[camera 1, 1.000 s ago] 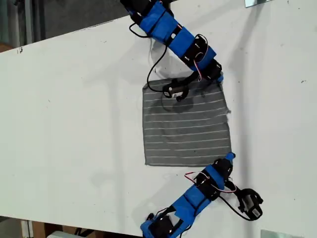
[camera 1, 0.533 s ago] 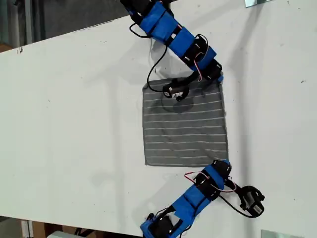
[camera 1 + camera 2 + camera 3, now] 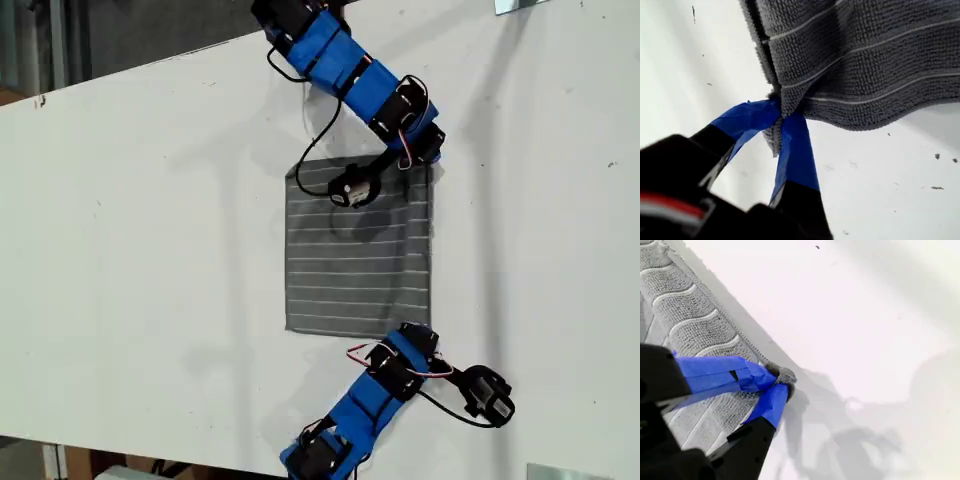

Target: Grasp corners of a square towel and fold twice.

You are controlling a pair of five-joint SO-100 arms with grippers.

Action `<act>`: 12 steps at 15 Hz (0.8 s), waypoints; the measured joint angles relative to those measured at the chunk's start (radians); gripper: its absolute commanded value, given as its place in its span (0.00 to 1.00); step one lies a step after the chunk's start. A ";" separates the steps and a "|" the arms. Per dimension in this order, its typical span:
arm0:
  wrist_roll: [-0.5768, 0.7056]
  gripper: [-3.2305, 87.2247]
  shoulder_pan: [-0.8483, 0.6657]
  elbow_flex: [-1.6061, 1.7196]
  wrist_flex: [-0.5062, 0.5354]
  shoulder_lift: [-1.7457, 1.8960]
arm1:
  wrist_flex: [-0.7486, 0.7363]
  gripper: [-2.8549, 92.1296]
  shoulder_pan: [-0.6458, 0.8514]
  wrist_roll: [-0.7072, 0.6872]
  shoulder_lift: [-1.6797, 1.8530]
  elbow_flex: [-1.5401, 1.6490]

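A broad white table (image 3: 150, 250) carries the towel (image 3: 355, 260), a dark-gray terry cloth with thin pale stripes, lying near the middle of the exterior view, its edge toward that view's right lifted. The first hand (image 3: 781, 117), blue-taped, is clenched on one corner (image 3: 777, 130). The second hand (image 3: 776, 382) is clenched on another corner (image 3: 782, 374).
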 measured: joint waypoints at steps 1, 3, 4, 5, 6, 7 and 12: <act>0.015 0.03 0.000 -0.005 0.008 0.018 | 0.020 0.03 0.012 -0.006 0.008 -0.011; 0.064 0.03 -0.002 -0.006 0.009 0.051 | 0.034 0.03 0.037 -0.046 0.020 -0.031; 0.135 0.03 -0.005 -0.006 -0.005 0.061 | 0.040 0.03 0.041 -0.087 0.025 -0.049; 0.210 0.03 -0.005 -0.006 -0.034 0.080 | 0.041 0.03 0.043 -0.130 0.043 -0.069; 0.267 0.03 -0.012 -0.006 -0.046 0.107 | 0.040 0.03 0.054 -0.156 0.075 -0.074; 0.321 0.03 -0.021 -0.006 -0.049 0.144 | 0.049 0.03 0.069 -0.172 0.118 -0.074; 0.451 0.03 -0.153 0.046 0.017 0.330 | 0.121 0.03 0.155 -0.167 0.249 -0.074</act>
